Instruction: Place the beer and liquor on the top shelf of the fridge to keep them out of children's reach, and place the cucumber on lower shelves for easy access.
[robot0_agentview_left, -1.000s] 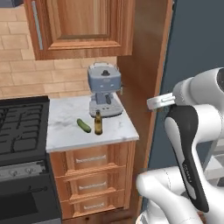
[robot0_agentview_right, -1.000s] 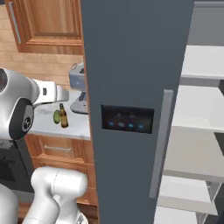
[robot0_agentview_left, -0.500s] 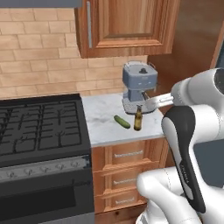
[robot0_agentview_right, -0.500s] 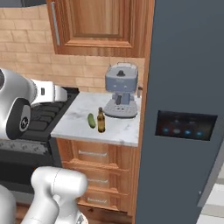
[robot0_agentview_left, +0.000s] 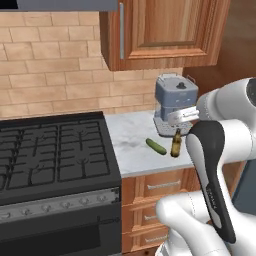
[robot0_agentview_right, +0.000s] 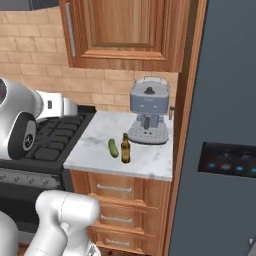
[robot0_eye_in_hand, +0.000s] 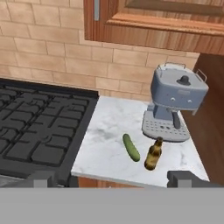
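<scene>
The brown beer (robot0_eye_in_hand: 153, 155) stands upright on the marble counter (robot0_eye_in_hand: 107, 127), just in front of a grey coffee machine. The dark green cucumber (robot0_eye_in_hand: 131, 147) lies flat close to its left. Both show again from the base: beer (robot0_agentview_left: 176, 144) (robot0_agentview_right: 125, 149), cucumber (robot0_agentview_left: 156, 146) (robot0_agentview_right: 113, 148). My gripper (robot0_eye_in_hand: 113, 180) hangs back from the counter's front edge, open, fingertips (robot0_eye_in_hand: 41, 178) wide apart and nothing between them. The fridge (robot0_agentview_right: 225, 100) fills the right, its dark panel of blue lights facing me. The liquor and the top shelf are out of view.
A grey coffee machine (robot0_agentview_right: 148, 111) stands at the back of the counter. A black gas stove (robot0_agentview_left: 50, 155) adjoins the counter on the left. A wooden wall cabinet (robot0_agentview_left: 165, 30) hangs overhead, drawers (robot0_agentview_right: 117, 195) sit below. My arm (robot0_agentview_left: 220, 165) rises in front.
The whole picture has shifted: the base has moved left, so the counter and stove now sit central and the fridge's open shelves have left the view. Beer and cucumber have not moved.
</scene>
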